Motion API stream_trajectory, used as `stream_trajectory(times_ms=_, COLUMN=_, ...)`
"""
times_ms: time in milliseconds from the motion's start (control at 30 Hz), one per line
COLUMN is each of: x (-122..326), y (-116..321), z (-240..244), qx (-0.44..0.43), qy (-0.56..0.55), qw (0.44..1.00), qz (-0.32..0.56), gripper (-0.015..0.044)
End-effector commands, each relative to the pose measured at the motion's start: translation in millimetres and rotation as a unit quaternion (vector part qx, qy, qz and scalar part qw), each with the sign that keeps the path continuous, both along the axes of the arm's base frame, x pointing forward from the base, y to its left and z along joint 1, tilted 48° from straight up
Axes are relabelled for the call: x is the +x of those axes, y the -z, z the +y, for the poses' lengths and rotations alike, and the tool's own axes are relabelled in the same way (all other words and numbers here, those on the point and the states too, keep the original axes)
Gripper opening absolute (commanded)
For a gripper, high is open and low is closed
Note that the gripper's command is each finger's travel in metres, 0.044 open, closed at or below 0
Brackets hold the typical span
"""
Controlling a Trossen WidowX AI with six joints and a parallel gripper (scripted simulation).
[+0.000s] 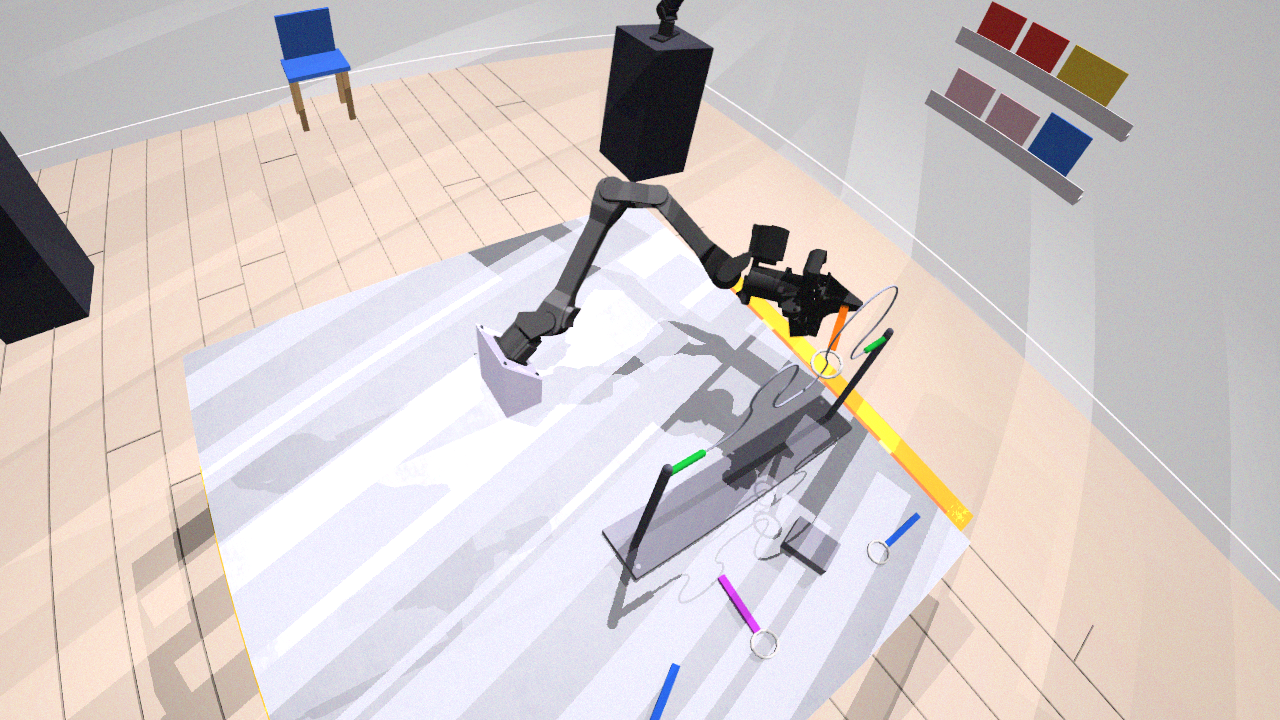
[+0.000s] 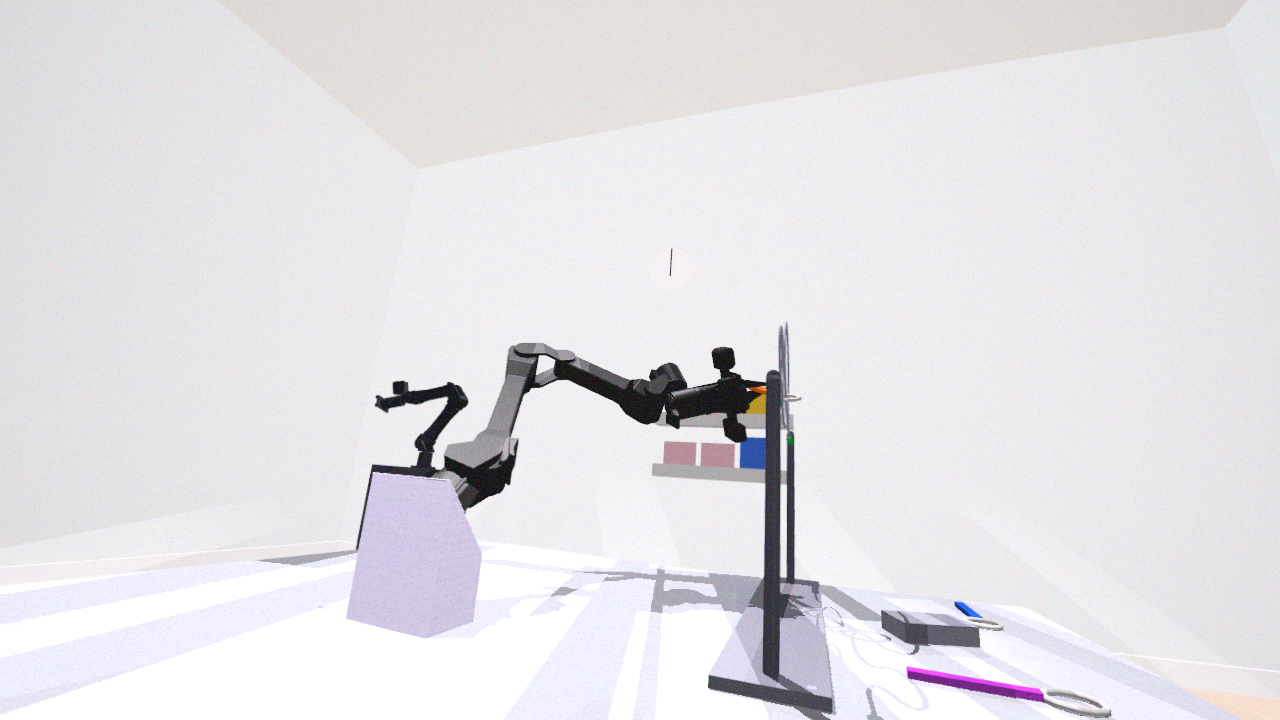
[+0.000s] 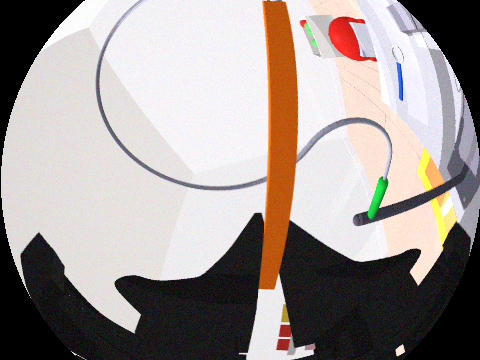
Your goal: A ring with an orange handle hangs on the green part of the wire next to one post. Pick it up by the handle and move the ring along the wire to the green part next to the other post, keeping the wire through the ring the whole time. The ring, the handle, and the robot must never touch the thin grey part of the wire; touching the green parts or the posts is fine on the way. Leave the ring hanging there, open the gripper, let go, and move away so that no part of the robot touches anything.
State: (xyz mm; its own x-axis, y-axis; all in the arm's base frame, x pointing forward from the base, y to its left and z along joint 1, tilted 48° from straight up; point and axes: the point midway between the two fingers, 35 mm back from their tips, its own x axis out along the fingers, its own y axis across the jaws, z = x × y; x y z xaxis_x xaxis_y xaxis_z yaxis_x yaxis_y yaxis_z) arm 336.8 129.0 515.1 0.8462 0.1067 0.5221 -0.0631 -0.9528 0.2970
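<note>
The orange handle (image 1: 838, 331) (image 2: 759, 390) (image 3: 283, 110) is between my gripper's fingertips (image 1: 847, 305) (image 3: 273, 225); the gripper is shut on it. Its ring (image 1: 811, 362) (image 2: 799, 397) appears to be around the grey wire (image 3: 220, 188), below the tall loop near the far post (image 1: 861, 374) (image 3: 415, 206). I cannot tell the gap between ring and wire; the ring is mostly beyond the wrist view's top edge. The far green part (image 1: 876, 343) (image 3: 378, 198) is beside that post. The other green part (image 1: 688, 461) is at the near post (image 1: 651, 505) (image 2: 771, 537), with no ring on it.
The posts stand on a grey base plate (image 1: 662, 528). Beyond it lie a dark box (image 1: 812, 543) (image 2: 930, 628), a magenta handle (image 1: 739, 604) (image 2: 975, 684) and a blue handle (image 1: 902, 529), each handle with a ring. Another blue handle (image 1: 665, 692) is at the bottom edge.
</note>
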Motion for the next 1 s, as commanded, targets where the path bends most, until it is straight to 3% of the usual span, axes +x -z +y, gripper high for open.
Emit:
stream_trajectory(times_ms=0, x=-0.7, y=6.0, z=12.4, qx=-0.045, qy=0.001, qw=0.999, qz=-0.004, gripper=-0.0150)
stream_trajectory(times_ms=967, x=-3.0, y=81.7, z=81.8, qx=-0.392, qy=0.008, qw=0.920, qz=-0.026, gripper=-0.0150)
